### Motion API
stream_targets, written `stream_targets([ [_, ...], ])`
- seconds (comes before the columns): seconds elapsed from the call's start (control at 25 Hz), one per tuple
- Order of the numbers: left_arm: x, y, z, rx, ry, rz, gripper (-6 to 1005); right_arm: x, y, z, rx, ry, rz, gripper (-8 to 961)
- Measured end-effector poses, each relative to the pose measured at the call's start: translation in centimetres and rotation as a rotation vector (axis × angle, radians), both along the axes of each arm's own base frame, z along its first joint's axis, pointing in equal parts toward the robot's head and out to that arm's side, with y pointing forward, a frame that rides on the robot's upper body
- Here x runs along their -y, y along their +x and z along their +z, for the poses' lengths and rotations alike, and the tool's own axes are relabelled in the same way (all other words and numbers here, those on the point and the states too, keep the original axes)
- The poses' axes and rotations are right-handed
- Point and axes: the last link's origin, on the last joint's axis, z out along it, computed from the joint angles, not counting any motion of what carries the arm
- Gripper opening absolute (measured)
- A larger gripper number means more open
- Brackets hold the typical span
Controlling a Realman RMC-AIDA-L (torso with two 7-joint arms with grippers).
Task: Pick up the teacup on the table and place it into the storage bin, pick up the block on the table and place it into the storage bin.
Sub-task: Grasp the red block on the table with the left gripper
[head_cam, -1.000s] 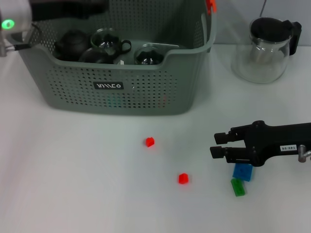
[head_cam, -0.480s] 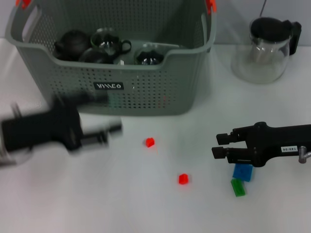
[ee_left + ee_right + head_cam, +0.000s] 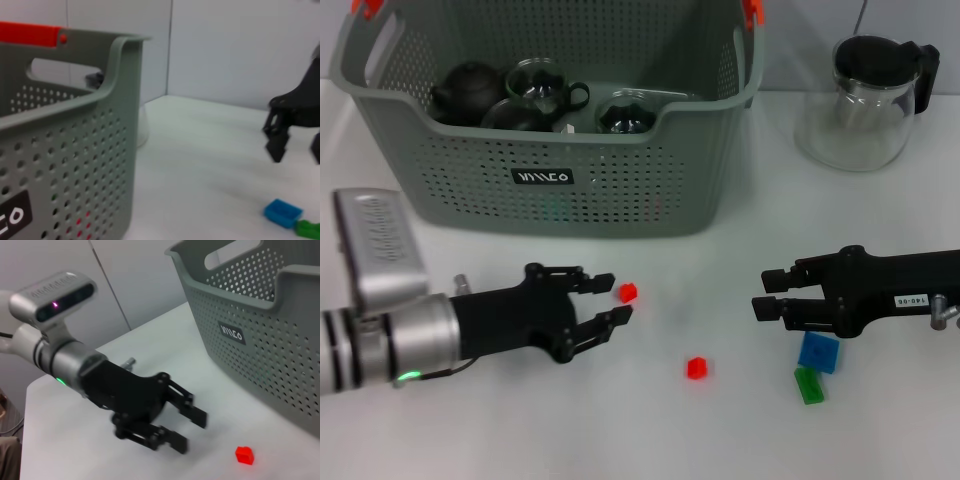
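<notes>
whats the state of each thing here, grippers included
left gripper: open, red block just ahead of its fingertips
right gripper: open, empty
storage bin: upright, holds dark teaware
red block: on table
second red block: on table
blue block: on table
green block: on table
glass pitcher: upright, lid on

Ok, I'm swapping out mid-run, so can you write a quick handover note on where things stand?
Left gripper: open, low over the table, fingers just short of a red block, not closed on it.
Right gripper: open, empty, hovering above the blue block and green block.
Storage bin: holds dark teapots and glass cups; no teacup remains on the table.
Left to do: four blocks remain out, the two red ones (second), the blue and the green. The glass pitcher stands beside the bin.
</notes>
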Motion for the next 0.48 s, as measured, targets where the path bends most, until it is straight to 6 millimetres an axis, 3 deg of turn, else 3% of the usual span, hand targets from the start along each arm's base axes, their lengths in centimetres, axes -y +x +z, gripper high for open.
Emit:
stream_targets([
  [0.2,-1.8,0.3,-1.8,-0.058,0.039,0.024,469,-0.1,-0.1,0.0,0.000,0.002,0.001,463],
  [0.48,-3.2,0.6,-2.9,-0.110,0.056,0.061,421,-0.1,-0.2,0.0,-0.001,0.000,0.004,463],
])
